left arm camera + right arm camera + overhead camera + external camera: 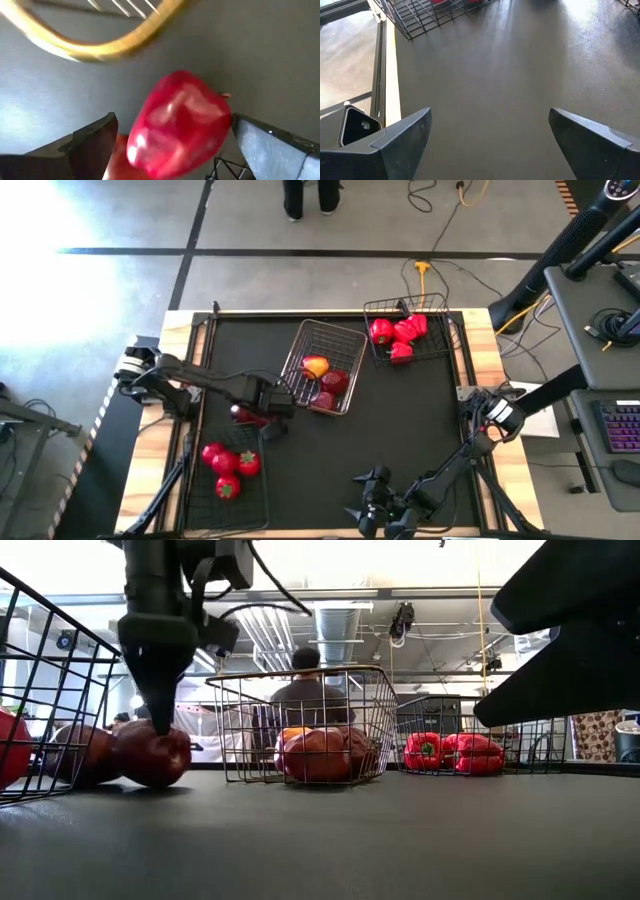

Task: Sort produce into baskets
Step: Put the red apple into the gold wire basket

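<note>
A dark red apple [180, 125] lies on the black table just outside the near-left black basket [228, 498]; it also shows in the low view [152, 752] and the high view [243, 416]. A second red fruit [80, 755] lies against it. My left gripper [170, 145] is open and points down, with one finger on each side of the apple. My right gripper [490, 145] is open and empty, low over the table's near edge [385, 515]. The near-left basket holds four tomatoes [228, 465]. The silvery basket [345, 335] holds apples. The far-right black basket [440, 305] holds peppers [400, 332]. My left gripper comes at the dark red apple from above, its fingers [95, 142] standing on either side of it. The apple rests on the table. The fingertips reach down to the apple's top in the low view [160, 720], but I cannot tell whether they touch it.
The silvery basket's rim [100, 50] stands close beyond the apple. A person stands behind the table in the low view [305, 680]. Bare table mat [400, 430] lies between the baskets and my right arm.
</note>
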You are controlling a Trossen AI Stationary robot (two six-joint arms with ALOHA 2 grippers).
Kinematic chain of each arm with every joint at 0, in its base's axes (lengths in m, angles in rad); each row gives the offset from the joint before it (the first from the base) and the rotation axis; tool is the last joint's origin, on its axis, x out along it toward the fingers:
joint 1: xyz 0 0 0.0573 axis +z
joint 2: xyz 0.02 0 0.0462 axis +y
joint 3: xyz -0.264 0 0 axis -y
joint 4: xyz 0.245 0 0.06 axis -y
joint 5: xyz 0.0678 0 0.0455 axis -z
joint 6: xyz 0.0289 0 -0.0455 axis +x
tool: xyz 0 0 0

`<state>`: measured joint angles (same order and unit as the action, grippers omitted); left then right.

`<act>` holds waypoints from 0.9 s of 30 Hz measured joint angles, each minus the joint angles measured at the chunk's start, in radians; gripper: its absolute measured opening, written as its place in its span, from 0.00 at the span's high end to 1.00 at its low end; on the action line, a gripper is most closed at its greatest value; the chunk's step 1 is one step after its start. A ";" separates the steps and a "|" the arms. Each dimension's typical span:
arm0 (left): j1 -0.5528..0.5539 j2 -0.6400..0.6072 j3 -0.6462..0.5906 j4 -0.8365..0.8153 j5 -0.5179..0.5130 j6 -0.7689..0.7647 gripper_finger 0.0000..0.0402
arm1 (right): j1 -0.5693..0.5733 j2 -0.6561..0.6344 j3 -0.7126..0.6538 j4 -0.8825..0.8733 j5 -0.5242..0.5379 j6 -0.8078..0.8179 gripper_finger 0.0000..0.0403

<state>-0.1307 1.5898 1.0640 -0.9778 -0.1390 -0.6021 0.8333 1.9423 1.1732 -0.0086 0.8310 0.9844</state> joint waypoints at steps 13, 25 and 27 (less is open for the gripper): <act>-0.001 0.001 -0.062 0.045 0.078 0.014 0.08 | 0.000 0.000 0.000 0.000 0.000 0.000 0.02; -0.002 -0.002 -0.096 0.059 0.075 0.002 0.08 | 0.000 0.001 -0.001 -0.001 0.000 0.000 0.02; -0.002 -0.002 -0.096 0.058 0.075 -0.003 0.08 | 0.000 0.001 -0.001 -0.001 0.000 0.000 0.02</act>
<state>-0.1322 1.5883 0.9676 -0.9195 -0.0635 -0.6048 0.8330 1.9434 1.1721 -0.0093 0.8310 0.9840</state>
